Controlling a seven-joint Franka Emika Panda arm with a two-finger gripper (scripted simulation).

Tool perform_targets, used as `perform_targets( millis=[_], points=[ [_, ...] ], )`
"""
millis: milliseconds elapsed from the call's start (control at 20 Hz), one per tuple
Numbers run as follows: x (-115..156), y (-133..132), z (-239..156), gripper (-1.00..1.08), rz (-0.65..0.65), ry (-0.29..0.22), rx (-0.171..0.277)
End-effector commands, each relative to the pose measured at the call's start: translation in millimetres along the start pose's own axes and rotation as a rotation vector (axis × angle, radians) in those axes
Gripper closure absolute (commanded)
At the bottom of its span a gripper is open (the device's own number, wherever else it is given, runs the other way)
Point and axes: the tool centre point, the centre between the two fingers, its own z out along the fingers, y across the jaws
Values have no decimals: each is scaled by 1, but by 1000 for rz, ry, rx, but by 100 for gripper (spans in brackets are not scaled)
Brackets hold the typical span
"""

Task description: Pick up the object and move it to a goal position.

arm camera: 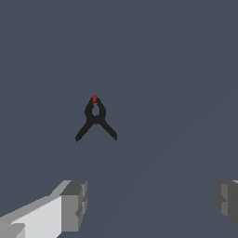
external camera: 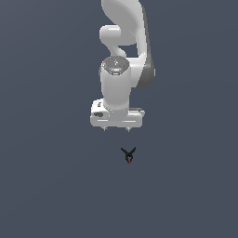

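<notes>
The object (external camera: 128, 155) is a tiny black Y-shaped thing with two splayed prongs and a small red tip. It lies on the dark grey floor below the arm in the exterior view. My gripper (external camera: 116, 129) hangs above and behind it, a little toward the exterior view's left, not touching it. The wrist view shows the object (arm camera: 95, 118) beyond my two grey fingertips (arm camera: 74, 205), which stand wide apart with nothing between them. The gripper is open and empty.
The white arm (external camera: 122, 51) rises out of the exterior view's top edge. The floor (external camera: 46, 186) is a plain dark grey surface with no other objects in view.
</notes>
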Motion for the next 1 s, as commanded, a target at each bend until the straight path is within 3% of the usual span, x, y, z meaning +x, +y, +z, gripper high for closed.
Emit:
perform_targets(
  millis=[0,450,950],
  points=[
    [0,0,0,-92,0,0,0],
    [-5,-18,7,-92,-21,-10,24],
    [1,-21,14,-92,-23,-12,23]
  ],
)
